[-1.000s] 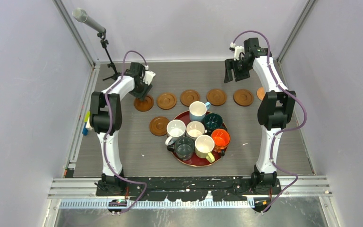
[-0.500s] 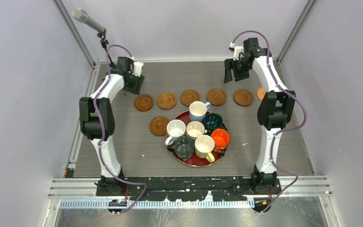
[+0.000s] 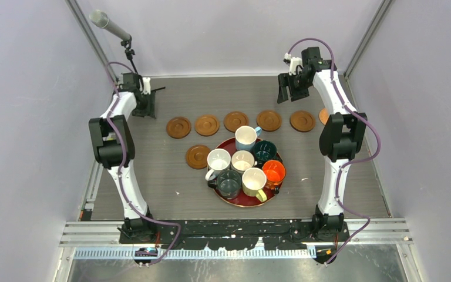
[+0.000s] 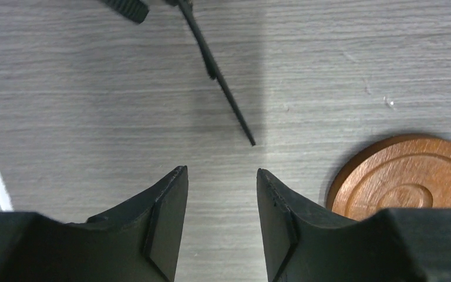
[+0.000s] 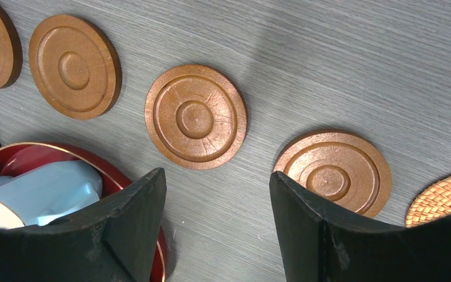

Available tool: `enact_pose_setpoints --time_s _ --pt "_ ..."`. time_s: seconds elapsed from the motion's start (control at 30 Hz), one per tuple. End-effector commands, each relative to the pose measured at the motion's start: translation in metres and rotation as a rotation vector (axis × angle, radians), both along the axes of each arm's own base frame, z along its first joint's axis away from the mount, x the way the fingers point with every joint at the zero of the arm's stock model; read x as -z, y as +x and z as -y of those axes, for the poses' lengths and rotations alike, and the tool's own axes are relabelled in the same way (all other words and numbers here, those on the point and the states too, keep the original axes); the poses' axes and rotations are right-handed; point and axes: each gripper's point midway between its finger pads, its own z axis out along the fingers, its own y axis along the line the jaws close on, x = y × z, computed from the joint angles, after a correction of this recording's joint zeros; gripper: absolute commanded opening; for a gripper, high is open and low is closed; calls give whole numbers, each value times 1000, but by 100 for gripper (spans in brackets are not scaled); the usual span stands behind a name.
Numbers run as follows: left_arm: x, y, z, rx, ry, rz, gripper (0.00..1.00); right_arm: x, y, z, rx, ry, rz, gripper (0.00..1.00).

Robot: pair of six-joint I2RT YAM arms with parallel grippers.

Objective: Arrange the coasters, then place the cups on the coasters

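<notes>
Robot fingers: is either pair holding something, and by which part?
Nothing is held. Left fingers gape over bare table beside a coaster; right fingers gape above other coasters.

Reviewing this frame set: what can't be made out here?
1. The rightmost disc: mostly behind the right arm in the top view, and cut by the frame edge and the right tool in the right wrist view. What it is made of is unclear.
2. Left wrist view: the nearest coaster is partly covered by the left tool.
</notes>
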Motion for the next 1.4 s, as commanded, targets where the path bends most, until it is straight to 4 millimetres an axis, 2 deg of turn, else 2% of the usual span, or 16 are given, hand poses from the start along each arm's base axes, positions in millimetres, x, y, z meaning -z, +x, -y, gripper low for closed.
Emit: enact_pose_setpoints --time_s 0.0,0.13,0.3,0.43,1.1,1.2,1.27,1.37 --pt "-10 25 10 15 -41 60 48 -18 3 -2 -6 -2 53 69" --pt "-5 32 13 12 -62 62 47 -18 2 1 -6 -18 53 69" --pt "5 39 15 9 -84 54 38 -17 0 2 -9 -28 49 69" --pt "11 44 20 16 -111 52 35 -18 -1 5 -11 -46 51 70" --pt "22 74 20 9 -134 67 33 -18 1 7 -14 -72 53 69" --pt "17 74 20 17 -130 69 34 -18 0 7 -16 -73 54 69" --pt "5 71 25 44 -153 86 40 -19 0 7 -17 -74 55 69" --pt "-27 59 39 102 -195 167 53 -18 0 5 -26 -69 56 69"
